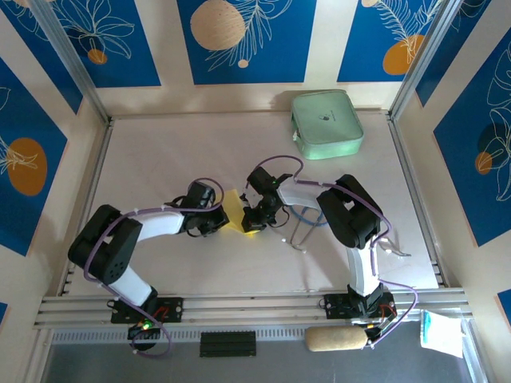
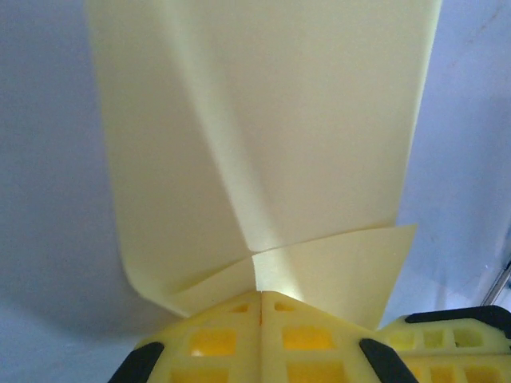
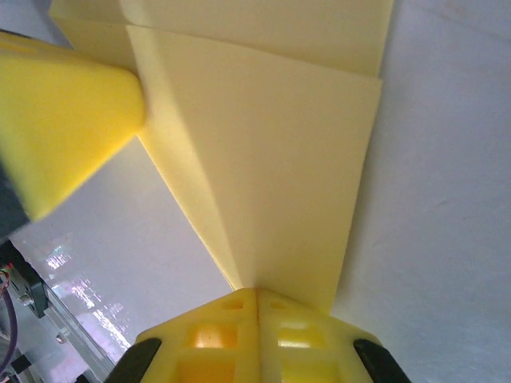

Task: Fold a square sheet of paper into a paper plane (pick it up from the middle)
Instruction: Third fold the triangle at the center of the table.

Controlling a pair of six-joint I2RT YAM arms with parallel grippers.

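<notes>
Left gripper (image 2: pixel 261 297) slides over and right gripper (image 3: pixel 257 292) clamps, jaws closed, the thin creased yellow paper sheet (image 1: pixel 232 207), which runs toward twelve o'clock in each wrist view.

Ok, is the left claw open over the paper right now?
No, the left claw is shut and slides over the yellow paper, its two tips pressed together on the fold.
</notes>
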